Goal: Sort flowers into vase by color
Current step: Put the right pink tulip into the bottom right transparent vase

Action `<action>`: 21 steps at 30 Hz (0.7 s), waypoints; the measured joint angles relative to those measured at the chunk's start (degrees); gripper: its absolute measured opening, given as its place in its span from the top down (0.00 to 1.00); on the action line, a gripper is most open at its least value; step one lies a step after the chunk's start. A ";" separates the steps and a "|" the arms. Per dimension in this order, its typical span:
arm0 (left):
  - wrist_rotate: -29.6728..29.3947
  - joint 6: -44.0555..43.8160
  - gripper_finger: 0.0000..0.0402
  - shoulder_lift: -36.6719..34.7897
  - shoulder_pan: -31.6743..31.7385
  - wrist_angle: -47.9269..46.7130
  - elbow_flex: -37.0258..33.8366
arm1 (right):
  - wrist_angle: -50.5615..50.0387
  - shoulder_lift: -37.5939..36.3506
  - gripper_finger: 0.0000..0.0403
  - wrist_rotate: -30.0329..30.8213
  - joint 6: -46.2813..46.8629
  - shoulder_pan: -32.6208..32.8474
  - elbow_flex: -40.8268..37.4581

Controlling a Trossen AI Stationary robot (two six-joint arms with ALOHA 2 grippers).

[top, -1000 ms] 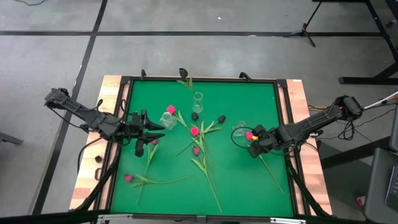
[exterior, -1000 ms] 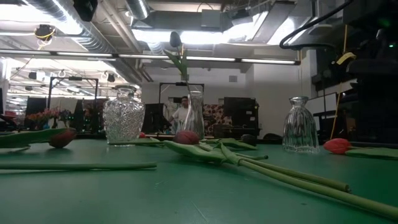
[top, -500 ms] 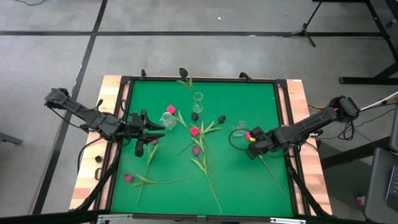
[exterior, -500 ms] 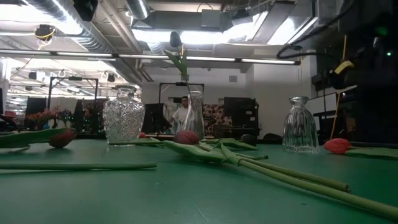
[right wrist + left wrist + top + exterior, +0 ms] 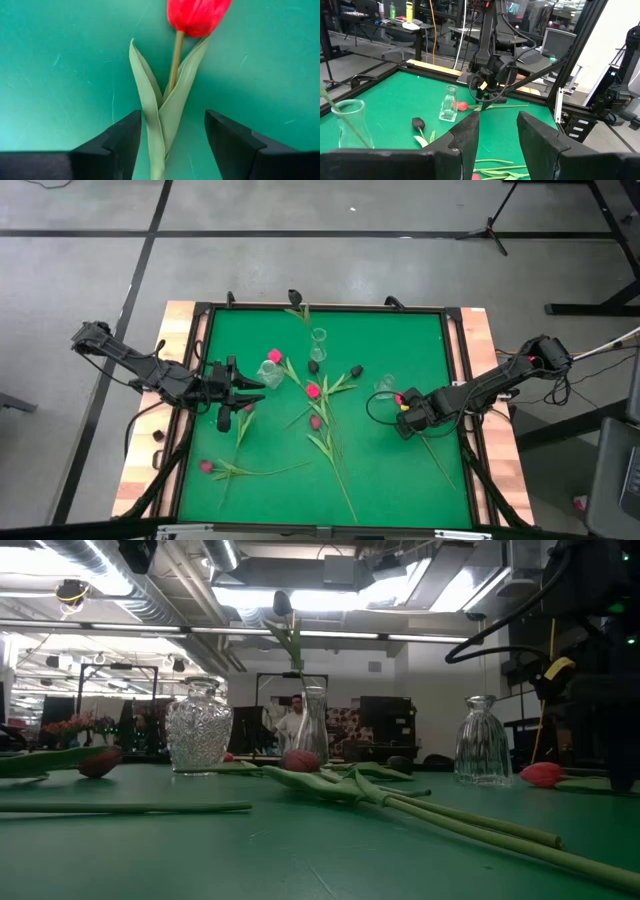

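The flowers lie scattered on the green bench [image 5: 400, 340]; one red tulip [image 5: 196, 15] lies just beside the small clear vase [image 5: 385, 388]. The right pincer [image 5: 172, 137] stands open, straddling its stem, holding nothing. Closing off-centre could catch only a leaf. The left pincer [image 5: 497, 135] waits open, well apart.

tulip head [image 5: 197, 15]: bright red | leaves [image 5: 162, 107]: pale green | mat [image 5: 400, 340]: green

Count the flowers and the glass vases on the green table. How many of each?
Flowers: 9
Glass vases: 3
Total: 12
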 joint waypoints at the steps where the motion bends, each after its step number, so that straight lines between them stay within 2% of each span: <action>1: 0.00 0.00 0.67 0.00 0.00 -0.02 0.00 | 0.00 0.00 0.50 -0.06 0.00 0.00 0.00; 14: 0.00 -0.04 0.67 0.00 -0.02 -0.06 0.00 | 0.04 0.00 0.95 0.60 -0.04 -0.01 0.00; 16: 0.00 -0.03 0.67 0.00 -0.02 -0.05 0.00 | 0.04 0.00 0.98 1.41 0.44 -0.02 0.00; 21: 0.00 -0.02 0.67 0.00 -0.02 -0.06 0.00 | 0.01 0.00 0.96 3.64 2.74 -0.07 0.00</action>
